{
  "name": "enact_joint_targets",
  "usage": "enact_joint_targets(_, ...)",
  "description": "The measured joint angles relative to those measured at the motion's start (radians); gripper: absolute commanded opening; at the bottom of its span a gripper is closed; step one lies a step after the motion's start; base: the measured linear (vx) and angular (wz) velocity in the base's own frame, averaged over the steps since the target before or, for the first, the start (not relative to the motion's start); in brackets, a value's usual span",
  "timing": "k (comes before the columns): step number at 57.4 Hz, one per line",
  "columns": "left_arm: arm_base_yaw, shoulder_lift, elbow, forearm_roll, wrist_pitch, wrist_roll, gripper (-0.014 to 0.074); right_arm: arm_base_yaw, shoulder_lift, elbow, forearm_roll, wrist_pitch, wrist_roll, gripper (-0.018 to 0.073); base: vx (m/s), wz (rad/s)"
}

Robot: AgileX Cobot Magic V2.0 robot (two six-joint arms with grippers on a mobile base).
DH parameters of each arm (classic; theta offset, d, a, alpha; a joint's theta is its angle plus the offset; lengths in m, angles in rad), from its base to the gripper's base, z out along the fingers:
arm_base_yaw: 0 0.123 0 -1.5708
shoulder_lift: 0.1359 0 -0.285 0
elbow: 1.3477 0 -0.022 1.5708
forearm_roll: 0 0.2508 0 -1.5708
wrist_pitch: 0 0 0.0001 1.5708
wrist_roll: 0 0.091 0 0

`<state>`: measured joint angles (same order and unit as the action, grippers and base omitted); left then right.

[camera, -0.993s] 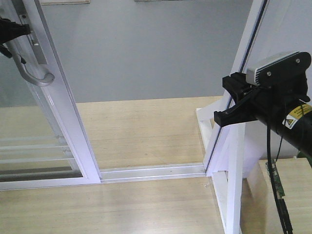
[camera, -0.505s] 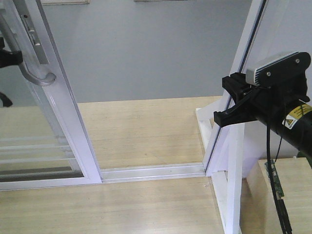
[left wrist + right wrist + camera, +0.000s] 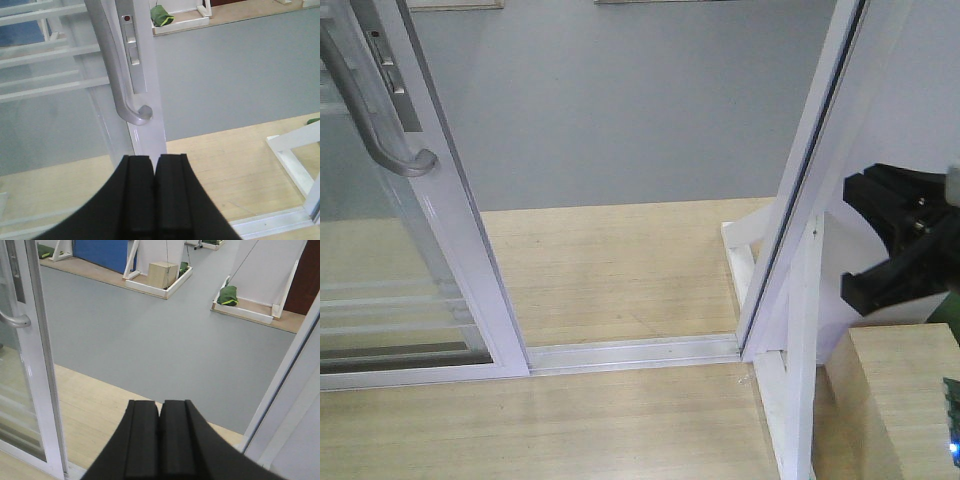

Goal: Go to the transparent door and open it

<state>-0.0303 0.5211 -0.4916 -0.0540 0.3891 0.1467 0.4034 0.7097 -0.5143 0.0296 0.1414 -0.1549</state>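
From the front view, the transparent door (image 3: 415, 240) stands at the left with a wide gap between its frame and the white post (image 3: 798, 330) on the right, so it looks already slid open; its bottom track (image 3: 630, 352) lies bare across the gap. The right gripper (image 3: 885, 250) shows at the right edge, apart from everything. The left wrist view adds what the front lacks: the left gripper (image 3: 155, 187), fingers pressed together on nothing, sits well back from the curved grey handle (image 3: 120, 75) without touching it. The right wrist view shows that gripper also clenched empty, facing the grey floor (image 3: 165, 335) beyond.
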Motion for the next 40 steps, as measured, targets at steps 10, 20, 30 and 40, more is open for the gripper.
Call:
enact_joint_targets(10,-0.006,-0.208,0.098,-0.132,0.092,0.021,-0.0003,0.000,-0.206,0.138,0.000,0.024,0.002,0.0000,0.00,0.00)
enact_joint_targets(20,-0.006,-0.361,0.177,-0.221,0.137,0.033,-0.0003,0.000,-0.332,0.193,-0.004,0.037,-0.001,0.0000,0.00,0.00)
enact_joint_targets(30,-0.006,-0.416,0.193,-0.230,0.188,0.033,-0.0003,0.000,-0.353,0.195,-0.004,0.042,-0.001,0.0000,0.00,0.00)
enact_joint_targets(40,-0.006,-0.417,0.193,-0.231,0.208,0.033,-0.0003,0.000,-0.353,0.195,-0.004,0.053,-0.001,0.0000,0.00,0.00)
